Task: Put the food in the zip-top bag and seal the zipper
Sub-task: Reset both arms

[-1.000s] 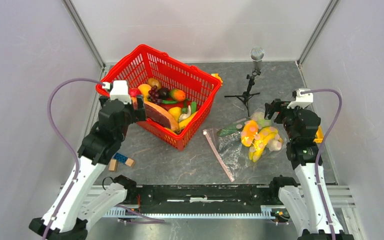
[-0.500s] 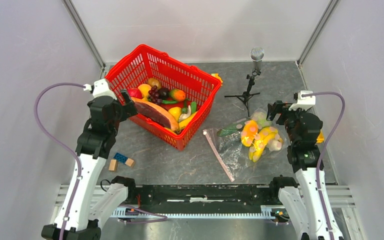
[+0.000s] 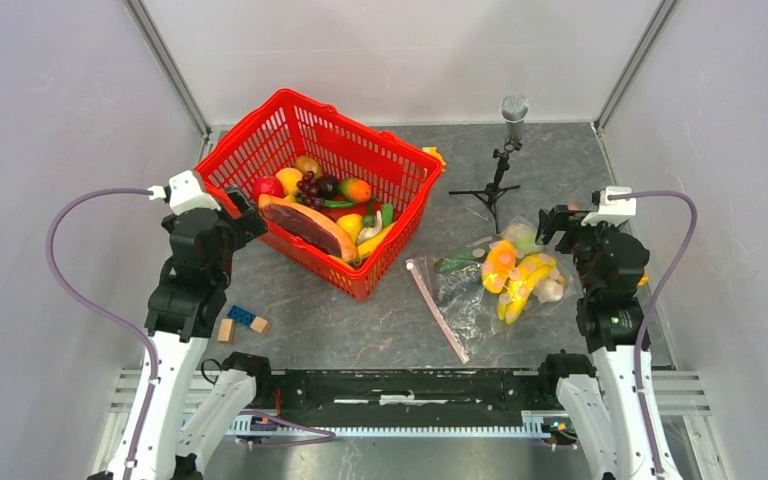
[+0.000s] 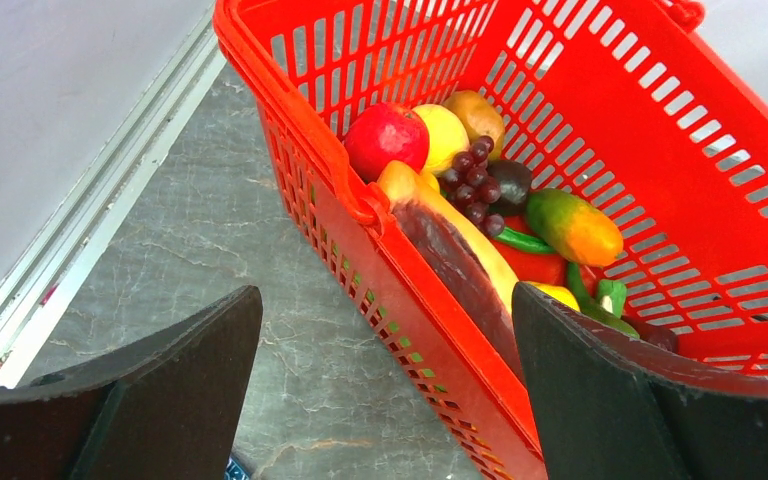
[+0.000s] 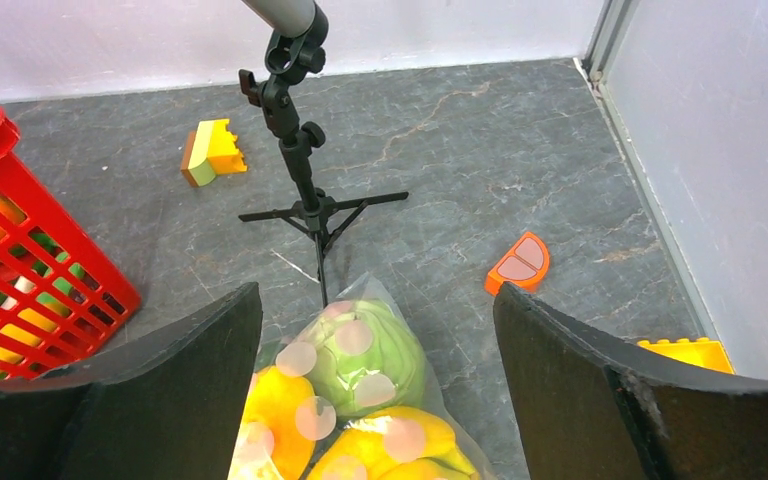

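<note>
Left gripper (image 3: 244, 214) back, far from zip-top bag (image 3: 463, 292)

worktop (image 3: 360, 330): showing dark grey, with pale veins running across it like marble.
basket (image 3: 260, 140): glowing red, its walls forming an open lattice.
zip-top bag (image 3: 457, 292): looking clear, with the zipper (image 3: 437, 310) showing pale pink.
food (image 3: 520, 280): showing yellow, orange and pale green through the film, with pale round spots dotting it.
left fingers (image 4: 150, 400), right fingers (image 5: 600, 400): showing black.
blocks (image 3: 241, 316): showing blue and tan.
</note>
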You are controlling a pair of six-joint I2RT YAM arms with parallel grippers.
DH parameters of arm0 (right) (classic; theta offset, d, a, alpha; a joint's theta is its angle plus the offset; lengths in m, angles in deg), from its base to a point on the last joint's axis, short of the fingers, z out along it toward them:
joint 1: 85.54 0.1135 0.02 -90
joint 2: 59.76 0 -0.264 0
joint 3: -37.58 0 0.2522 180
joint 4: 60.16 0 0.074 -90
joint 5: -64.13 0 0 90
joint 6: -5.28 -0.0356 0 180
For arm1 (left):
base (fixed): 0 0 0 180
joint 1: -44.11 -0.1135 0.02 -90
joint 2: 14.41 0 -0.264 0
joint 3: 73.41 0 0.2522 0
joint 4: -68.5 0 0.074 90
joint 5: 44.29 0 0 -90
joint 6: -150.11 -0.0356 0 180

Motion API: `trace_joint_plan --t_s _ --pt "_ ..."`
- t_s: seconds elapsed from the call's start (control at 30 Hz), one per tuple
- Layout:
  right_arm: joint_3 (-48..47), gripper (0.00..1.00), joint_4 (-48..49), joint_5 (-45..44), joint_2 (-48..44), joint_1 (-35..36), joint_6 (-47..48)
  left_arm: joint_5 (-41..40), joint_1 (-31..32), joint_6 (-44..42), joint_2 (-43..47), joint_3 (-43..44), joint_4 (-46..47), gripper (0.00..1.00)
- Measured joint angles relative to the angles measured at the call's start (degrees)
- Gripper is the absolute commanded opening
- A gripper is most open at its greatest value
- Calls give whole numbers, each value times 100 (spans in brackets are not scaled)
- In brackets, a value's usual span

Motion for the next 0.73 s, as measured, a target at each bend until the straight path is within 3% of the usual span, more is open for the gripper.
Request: trace_joint_plan --t_s 0.1,0.73 --pt "0 98 -46 -57 -96 -2 0 -7 0 17 -11 -59 26 100" --pt "-2 98 -133 -177 -157 -2 -125 7 0 20 -92 -42 90 100"
